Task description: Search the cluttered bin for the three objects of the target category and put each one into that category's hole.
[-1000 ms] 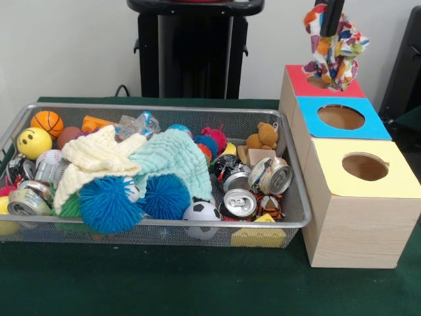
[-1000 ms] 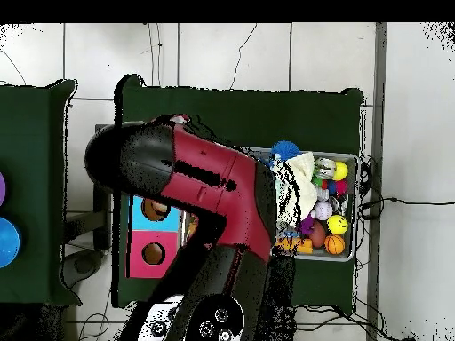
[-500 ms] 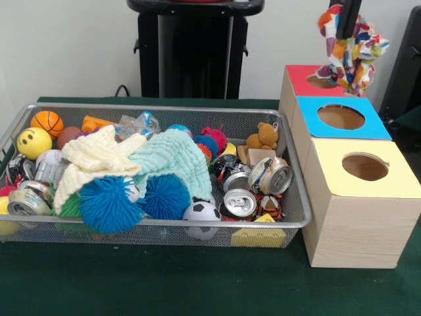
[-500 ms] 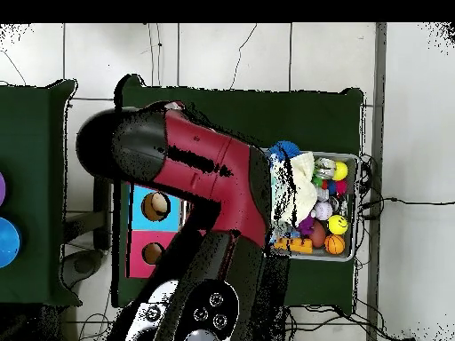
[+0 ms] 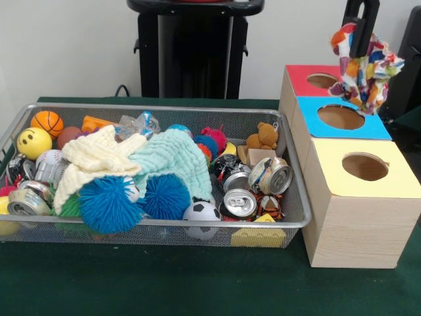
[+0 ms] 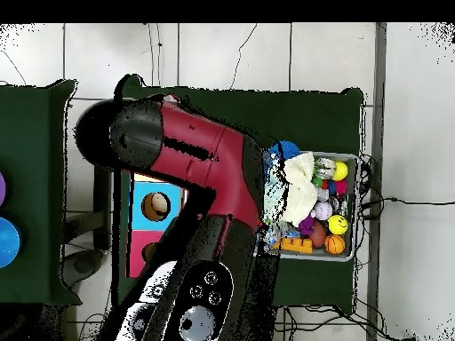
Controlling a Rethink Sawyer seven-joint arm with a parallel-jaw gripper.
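Table — gripper [image 5: 360,46] aloft, perhaps clutching cloth [image 5: 366,72]

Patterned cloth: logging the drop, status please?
Gripper shut on patterned cloth. Cloth hangs high by the yellow box, away from the blue and red holes. Not yet dropped. Nothing blocking either hole.

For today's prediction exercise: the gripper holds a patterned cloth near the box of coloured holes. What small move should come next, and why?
Probably a short shift to centre over a hole. The gripper hangs the patterned cloth high by the yellow box, away from the red and blue holes, directly above neither.
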